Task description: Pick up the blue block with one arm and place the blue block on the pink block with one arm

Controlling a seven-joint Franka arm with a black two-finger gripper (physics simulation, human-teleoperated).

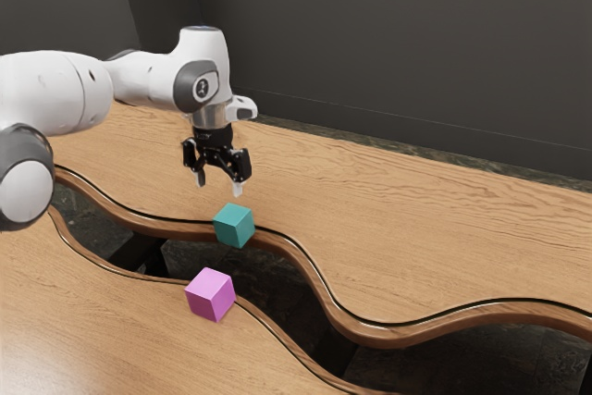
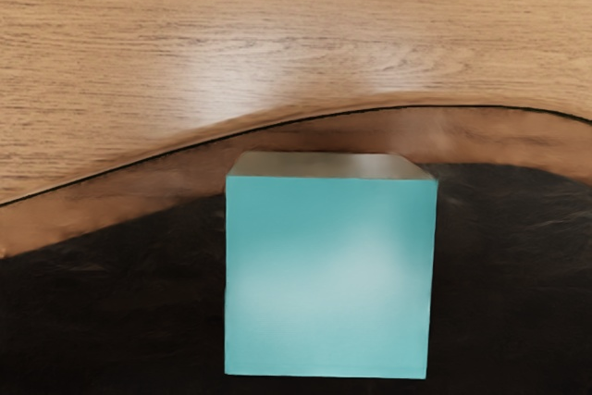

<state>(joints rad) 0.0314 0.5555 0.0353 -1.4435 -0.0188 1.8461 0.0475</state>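
Arm [image 1: 111, 80] stretched toward exterior view's right; fingers [image 1: 237, 186] pointing down, spread apart.

wooden bench [image 1: 435, 219] in two slabs, each with a wavy, dark-trimmed edge, parted by a dark gap. the blue block [image 1: 233, 225] stands on the far slab's edge, directly below the tool [image 1: 218, 182] and not touching it. from the wrist, its top face lies over the curved edge. the pink block [image 1: 211, 294] stands on the near slab's edge, farther below the tool, across the gap from the blue block.
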